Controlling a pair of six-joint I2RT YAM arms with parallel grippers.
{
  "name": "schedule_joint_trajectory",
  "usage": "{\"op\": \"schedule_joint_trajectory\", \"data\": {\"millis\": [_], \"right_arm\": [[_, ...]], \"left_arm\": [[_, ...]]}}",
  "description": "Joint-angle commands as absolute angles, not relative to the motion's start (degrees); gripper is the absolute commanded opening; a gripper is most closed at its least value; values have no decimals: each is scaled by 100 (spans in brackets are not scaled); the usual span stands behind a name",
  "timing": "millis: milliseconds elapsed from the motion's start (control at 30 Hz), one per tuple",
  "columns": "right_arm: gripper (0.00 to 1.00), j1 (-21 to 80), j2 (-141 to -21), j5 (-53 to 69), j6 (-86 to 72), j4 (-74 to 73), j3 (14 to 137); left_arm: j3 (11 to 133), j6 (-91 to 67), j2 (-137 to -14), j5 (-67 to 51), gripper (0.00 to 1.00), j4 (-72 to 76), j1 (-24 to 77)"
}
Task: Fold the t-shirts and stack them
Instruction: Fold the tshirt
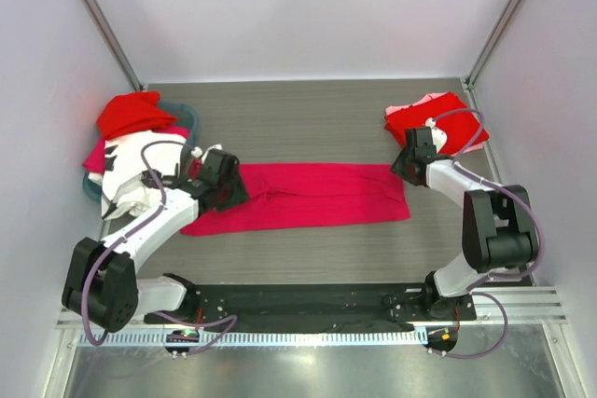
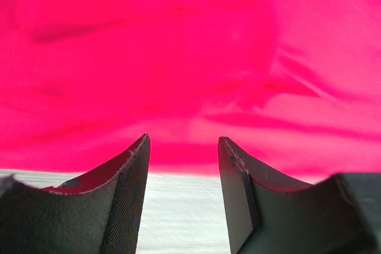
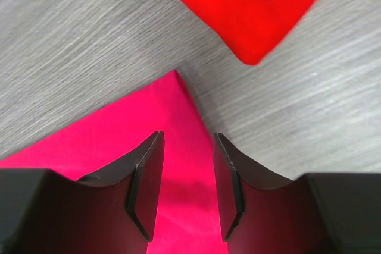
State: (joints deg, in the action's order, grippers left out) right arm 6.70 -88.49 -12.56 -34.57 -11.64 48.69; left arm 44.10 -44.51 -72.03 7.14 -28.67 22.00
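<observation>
Left gripper (image 2: 183, 141): jaws parted, empty, over the strip's left end.
Right gripper (image 3: 187, 138): parted, empty, above the right corner.
Crimson t-shirt (image 1: 308, 195): long folded strip, mid-counter (image 1: 308, 118).
Next fold: pinch both layers at each end and lift evenly.
Teal basket (image 1: 190, 120): far left, holds a red shirt (image 1: 135, 114) and a white shirt (image 1: 131, 157).
Folded stack (image 1: 440, 116): far right, red.

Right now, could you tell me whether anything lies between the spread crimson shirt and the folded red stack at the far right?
Nothing visible does. Only bare table separates the crimson shirt's right corner from the folded red stack. The right gripper stands open over that corner, its body reaching over that gap.
</observation>
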Motion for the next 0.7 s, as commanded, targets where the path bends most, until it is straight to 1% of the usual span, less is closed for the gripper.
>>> {"op": "schedule_joint_trajectory", "data": {"millis": [0, 67, 167, 200, 267, 300, 367, 400, 433, 467, 667], "right_arm": [[43, 694, -9078, -1248, -3287, -993, 5220], [42, 694, -9271, -1266, -3226, -976, 5308], [37, 694, -9483, -1248, -3147, -967, 5458], [31, 694, -9509, -1248, -3146, -975, 5510], [25, 694, -9510, -1301, -3112, -976, 5528], [18, 694, -9475, -1336, -3103, -984, 5537], [13, 694, -9466, -1432, -3050, -976, 5555], [5, 694, -9466, -1459, -3024, -976, 5607], [3, 686, -9483, -1476, -3015, -1010, 5642], [1, 694, -9483, -1494, -3006, -1028, 5703], [1, 686, -9510, -1591, -2980, -1090, 5871]], "left_arm": [[4851, -4675, -7233, 861, 51, -2909, 2969], [5062, -4842, -7444, 957, 51, -2874, 3512], [5273, -5009, -7821, 958, 51, -2751, 4041], [5308, -5045, -7927, 932, 51, -2664, 4130], [5335, -5097, -8190, 879, 50, -2576, 4332], [5352, -5132, -8252, 870, 51, -2506, 4377], [5309, -5142, -8436, 879, 51, -2435, 4403], [5213, -5142, -8490, 940, 52, -2321, 4395], [5168, -5142, -8560, 940, 51, -2303, 4325], [5142, -5150, -8639, 940, 51, -2311, 4307], [4922, -5124, -8727, 1028, 50, -2338, 4280]]}}
